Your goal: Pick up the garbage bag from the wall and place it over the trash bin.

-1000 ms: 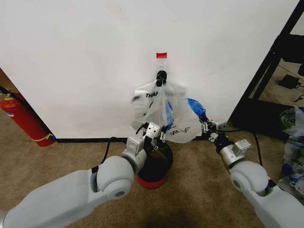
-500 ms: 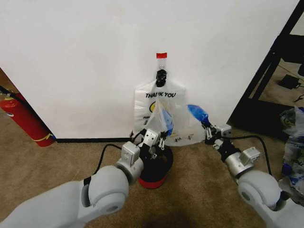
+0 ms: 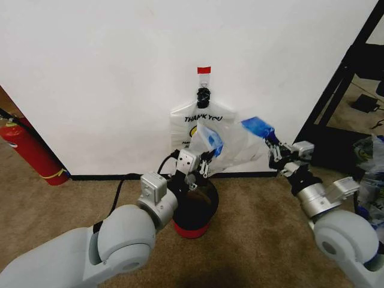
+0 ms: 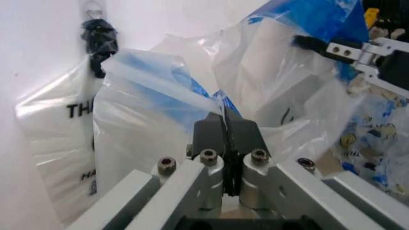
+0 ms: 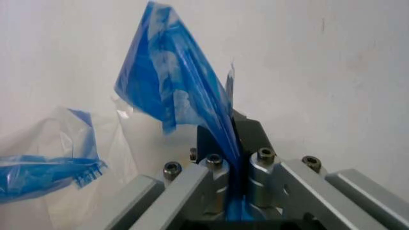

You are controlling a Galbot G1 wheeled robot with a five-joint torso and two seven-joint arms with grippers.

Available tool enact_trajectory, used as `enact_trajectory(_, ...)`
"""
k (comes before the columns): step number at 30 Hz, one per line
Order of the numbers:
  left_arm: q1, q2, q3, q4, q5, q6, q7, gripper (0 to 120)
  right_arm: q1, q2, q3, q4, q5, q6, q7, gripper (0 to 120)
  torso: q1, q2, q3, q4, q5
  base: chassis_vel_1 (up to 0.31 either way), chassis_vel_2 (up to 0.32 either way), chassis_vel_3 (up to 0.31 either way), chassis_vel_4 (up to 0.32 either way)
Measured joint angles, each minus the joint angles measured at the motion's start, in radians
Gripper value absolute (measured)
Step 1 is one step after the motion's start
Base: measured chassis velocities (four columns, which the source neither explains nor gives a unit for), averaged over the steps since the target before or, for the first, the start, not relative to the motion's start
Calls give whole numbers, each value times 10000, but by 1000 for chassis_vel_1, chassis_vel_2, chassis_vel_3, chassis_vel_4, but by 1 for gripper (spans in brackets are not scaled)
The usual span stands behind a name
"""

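Your left gripper is clamped on one edge of the garbage bag, just above the trash bin. Your right gripper pinches the bag's blue edge, out to the right. The bag hangs stretched between them, in front of the wall and the THANK YOU bag.

I read "THANK YOU" in black capitals on the translucent white bag hanging from the black clip on the wall; the last letters are partly covered by clear plastic. From the left wrist camera I get only "TH" on that bag, with smaller dark print lower down too blurred to read. No other legible text.
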Motion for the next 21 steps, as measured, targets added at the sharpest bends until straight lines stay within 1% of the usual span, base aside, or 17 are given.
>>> enact_trajectory(2, 363, 2, -348, -115, -19, 14, -49, 0, 41, 21, -28, 145, 291, -103, 153, 0, 0, 0, 0, 1, 0, 0, 0, 0, 0)
enact_trajectory(4, 1040, -51, -938, -203, -28, 27, -104, 0, 157, 188, -187, 279, 638, -218, 348, 0, 0, 0, 0, 1, 2, 0, 0, 0, 0)
enact_trajectory(6, 1262, -93, -1100, -203, 2, 27, -106, 0, 185, 253, -272, 296, 693, -239, 388, 0, 0, 0, 0, 1, -1, 0, 0, 0, 0)
enact_trajectory(7, 1759, -186, -1390, -163, 78, 14, -100, 0, 238, 425, -532, 286, 710, -259, 431, 0, 1, 1, 0, 1, -3, 0, 0, 0, 0)
enact_trajectory(8, 1969, -231, -1488, -117, 134, -2, -96, 0, 264, 525, -683, 249, 689, -259, 442, 0, 1, 0, 0, 1, -3, 0, 0, 0, 0)
enact_trajectory(10, 2504, -324, -1691, 34, 333, -78, -43, 0, 322, 844, -1131, 48, 557, -258, 449, 0, 1, 1, 0, 2, -4, 0, 0, 0, 0)
enact_trajectory(11, 2899, -372, -1812, 214, 611, -206, 57, 0, 419, 1244, -1633, -256, 270, -213, 440, 0, 1, 1, 1, 1, 0, 0, 0, 0, 0)
enact_trajectory(12, 2899, -372, -1812, 214, 611, -206, 57, 0, 419, 1244, -1633, -256, 270, -213, 440, 0, 1, 1, 1, 1, 0, 0, 0, 0, 0)
enact_trajectory(14, 3380, -446, -2012, 515, 976, -409, 205, 0, 652, 1959, -2377, -898, -195, -111, 409, 0, 1, 0, 1, 2, 2, 0, 0, 0, 0)
enact_trajectory(15, 3469, -468, -2066, 576, 1032, -447, 226, 0, 720, 2192, -2589, -1075, -260, -92, 417, 0, 1, -1, 1, 3, 4, 0, 0, 0, 0)
enact_trajectory(17, 3691, -524, -2215, 651, 1109, -505, 236, 0, 814, 2654, -2999, -1468, -411, -69, 517, 0, 1, 0, 1, 2, -4, 0, 0, 0, 0)
enact_trajectory(18, 3898, -551, -2328, 648, 1124, -519, 224, 0, 829, 2919, -3247, -1705, -529, -72, 626, 0, 1, 0, 1, -1, 2, 0, 0, 0, 0)
enact_trajectory(21, 4393, -593, -2535, 598, 1127, -552, 191, 0, 815, 3218, -3502, -1953, -683, -116, 805, 0, 1, 0, 1, 0, 1, 0, 0, 0, 0)
